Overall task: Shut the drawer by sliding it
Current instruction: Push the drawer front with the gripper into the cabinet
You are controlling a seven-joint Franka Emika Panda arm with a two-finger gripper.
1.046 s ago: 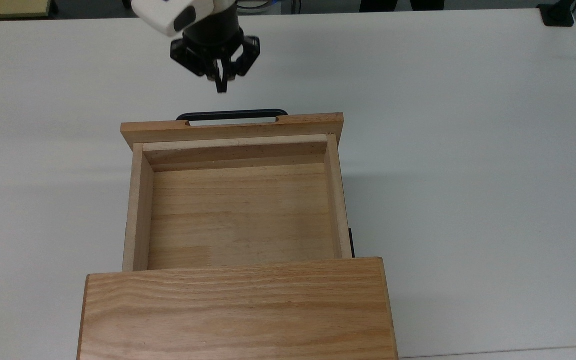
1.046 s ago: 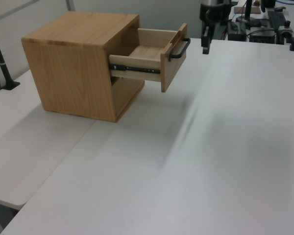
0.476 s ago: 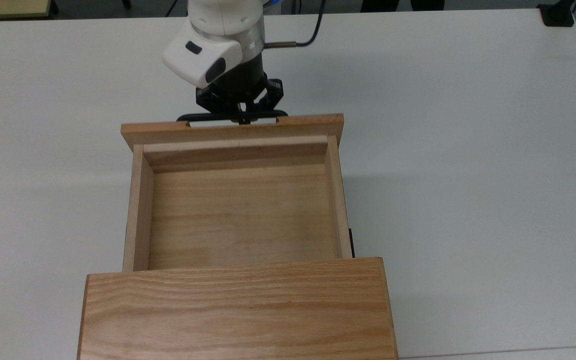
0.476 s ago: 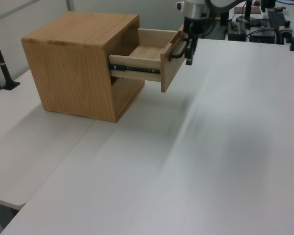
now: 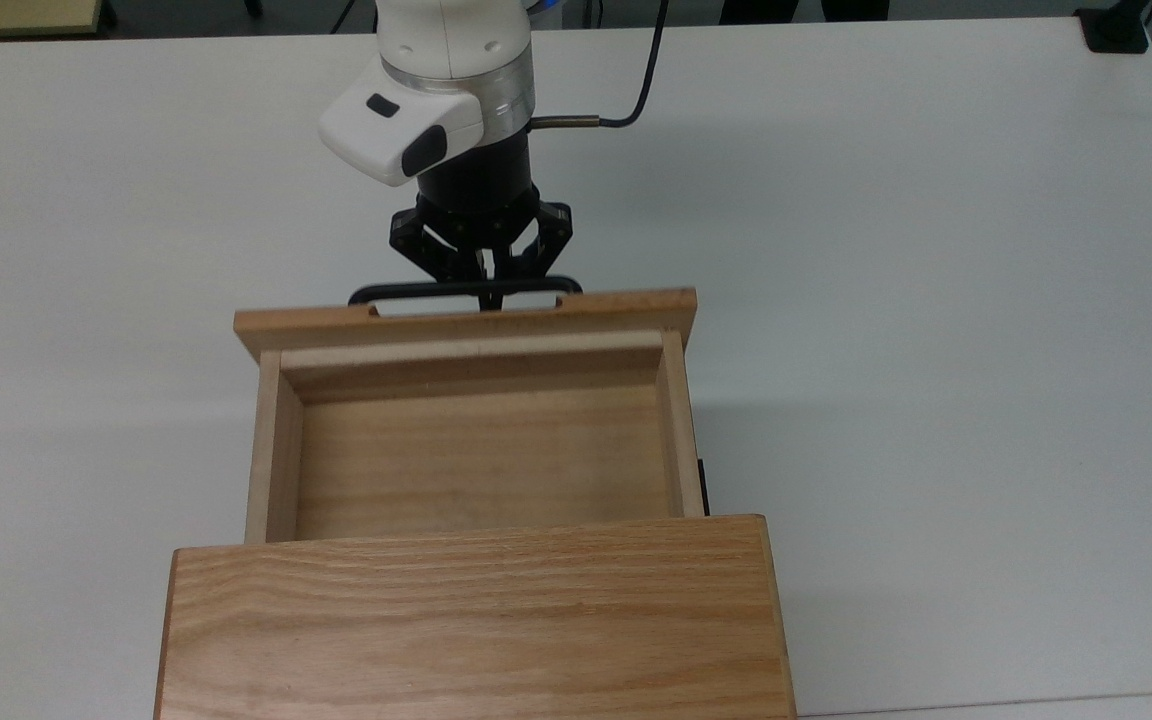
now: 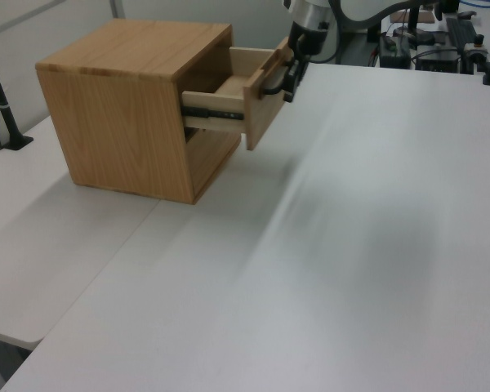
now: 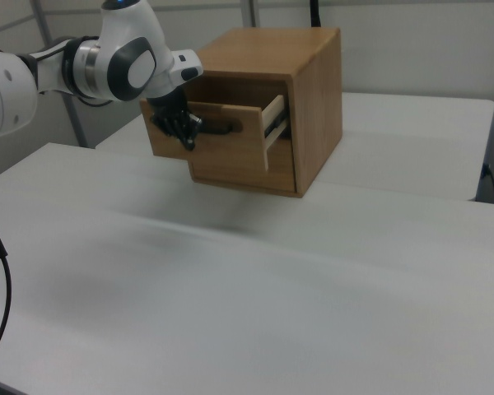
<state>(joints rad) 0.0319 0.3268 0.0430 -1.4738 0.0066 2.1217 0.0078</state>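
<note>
My claw (image 5: pixel 489 285) is closed w/ tips against handle (image 5: pixel 416 293); I push drawer (image 5: pixel 471 440) straight into cabinet (image 5: pixel 471 620), keeping centered.

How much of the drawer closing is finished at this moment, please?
Done: the gripper has reached the handle and pushed the drawer partway in. In hand: the push. Left: a good part of the drawer sticks out of the cabinet.
</note>
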